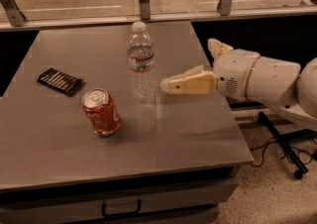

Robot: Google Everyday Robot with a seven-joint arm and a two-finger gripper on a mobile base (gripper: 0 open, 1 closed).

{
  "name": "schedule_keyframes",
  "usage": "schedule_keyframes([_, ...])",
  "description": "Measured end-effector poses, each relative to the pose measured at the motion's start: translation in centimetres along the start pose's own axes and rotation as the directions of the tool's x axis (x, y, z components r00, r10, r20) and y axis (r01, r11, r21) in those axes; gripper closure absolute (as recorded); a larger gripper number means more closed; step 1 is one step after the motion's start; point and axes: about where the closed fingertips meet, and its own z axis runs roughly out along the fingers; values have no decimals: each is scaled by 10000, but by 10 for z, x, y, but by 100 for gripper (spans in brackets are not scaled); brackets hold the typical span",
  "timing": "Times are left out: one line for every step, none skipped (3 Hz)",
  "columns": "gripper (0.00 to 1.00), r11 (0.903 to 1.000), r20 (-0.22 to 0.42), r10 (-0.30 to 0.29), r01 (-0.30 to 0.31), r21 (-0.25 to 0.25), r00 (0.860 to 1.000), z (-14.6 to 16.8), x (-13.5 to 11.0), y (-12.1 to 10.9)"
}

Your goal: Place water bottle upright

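The water bottle [141,62] is a clear crinkly plastic bottle with a white cap and a thin label band. It stands upright on the grey table [59,134], near the middle and toward the back. My gripper [190,65] is to the right of the bottle, open and empty. Its near cream finger [188,83] points left and ends a short gap from the bottle's lower half, not touching it. The other finger [218,47] shows further back to the right.
A red soda can [101,112] stands left of and in front of the bottle, slightly tilted. A dark flat snack packet [60,81] lies at the left. A railing with glass runs behind the table. The table's right edge lies under my arm.
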Motion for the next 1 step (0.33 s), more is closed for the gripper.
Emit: schedule_keyframes([0, 9999, -30, -138, 138, -23, 9999, 1, -6, 5])
